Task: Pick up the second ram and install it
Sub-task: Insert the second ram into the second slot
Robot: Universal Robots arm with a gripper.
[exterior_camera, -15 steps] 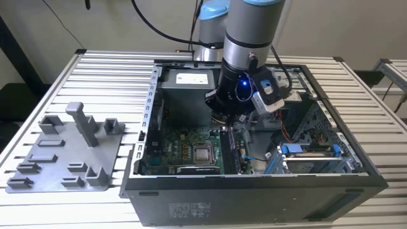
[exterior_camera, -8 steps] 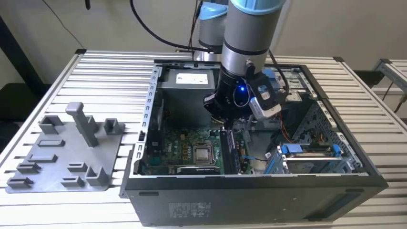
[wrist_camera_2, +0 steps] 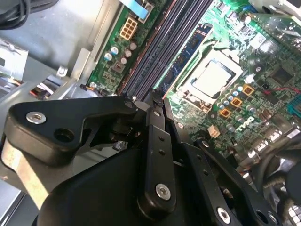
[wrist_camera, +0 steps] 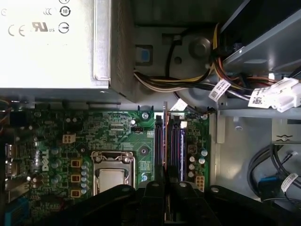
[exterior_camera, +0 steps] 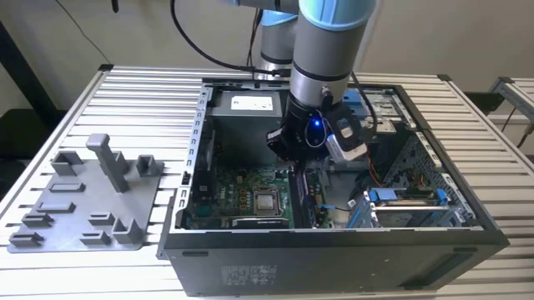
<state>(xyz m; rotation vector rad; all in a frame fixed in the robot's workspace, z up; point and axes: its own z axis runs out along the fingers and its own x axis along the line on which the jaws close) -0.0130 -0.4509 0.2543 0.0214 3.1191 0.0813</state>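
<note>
A slatted metal table (exterior_camera: 125, 87) carries an open computer case (exterior_camera: 334, 262). A grey tray (exterior_camera: 79, 215) of plastic holder blocks sits near the table's edge on the exterior view's left. The robot arm reaches down into the middle of the case.

The gripper (exterior_camera: 296, 161) hangs low over the green motherboard (exterior_camera: 221, 187), next to the silver processor socket (exterior_camera: 267, 201). In both wrist views its black fingers (wrist_camera_2: 156, 141) are drawn close together. They appear to pinch a thin, dark blue stick, which I judge to be the second ram (wrist_camera_2: 195, 44).

In the first wrist view the gripper (wrist_camera: 165, 184) holds the second ram (wrist_camera: 165, 141) on edge, so it shows as a narrow line running straight out from the fingertips. Its long axis lies parallel to the memory slots (wrist_camera: 159, 141) and points toward the grey power supply (wrist_camera: 56, 42) at the far wall of the case. The stick sits directly over the slot bank, between two slots, on the side nearer the socket. I cannot tell whether it touches a slot or rides just above.

A blue strip with a pale sticker (wrist_camera: 181, 141) lies just beside it, probably a stick already seated. Bundled cables (wrist_camera: 188, 84) cross the case floor beyond the slots.
</note>
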